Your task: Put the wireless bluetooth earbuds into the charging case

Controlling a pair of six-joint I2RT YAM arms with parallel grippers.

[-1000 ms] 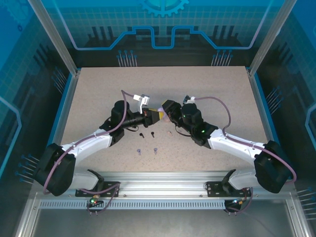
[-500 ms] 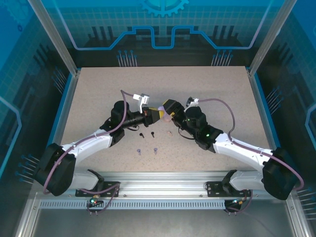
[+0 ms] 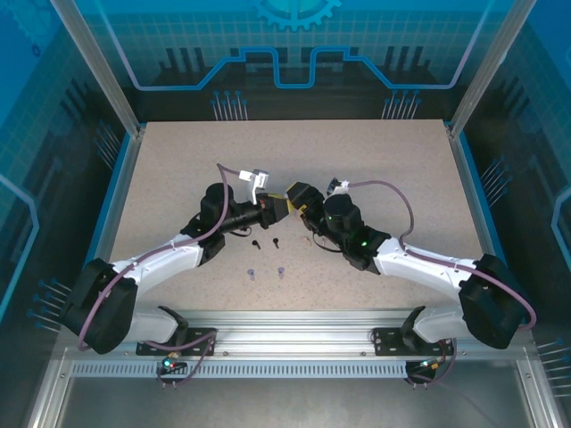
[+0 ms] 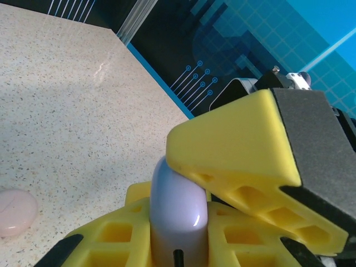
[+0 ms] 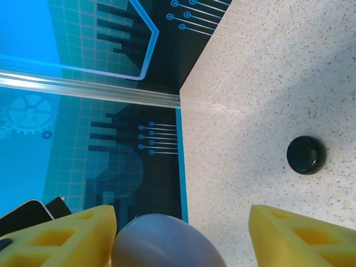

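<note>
Top external shows the purple earbuds (image 3: 252, 274) lying loose nearest the arm bases, with the black earbuds (image 3: 257, 242) just beyond; neither pair is housed yet. Farther in, the left gripper (image 3: 278, 208) is clamped on the lavender charging case (image 4: 178, 214), seemingly to steady it. The right gripper (image 5: 181, 233), fingers spread, straddles the case's rounded end, likely to work the lid. A pink case (image 4: 14, 210) and a black case (image 5: 306, 154) rest on the table (image 3: 178, 160) close by.

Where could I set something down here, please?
The far strip of the table along the back edge is bare, and both side margins outside the arms. Crowded: the centre, where the left gripper and right gripper meet, and the earbuds just nearer.
</note>
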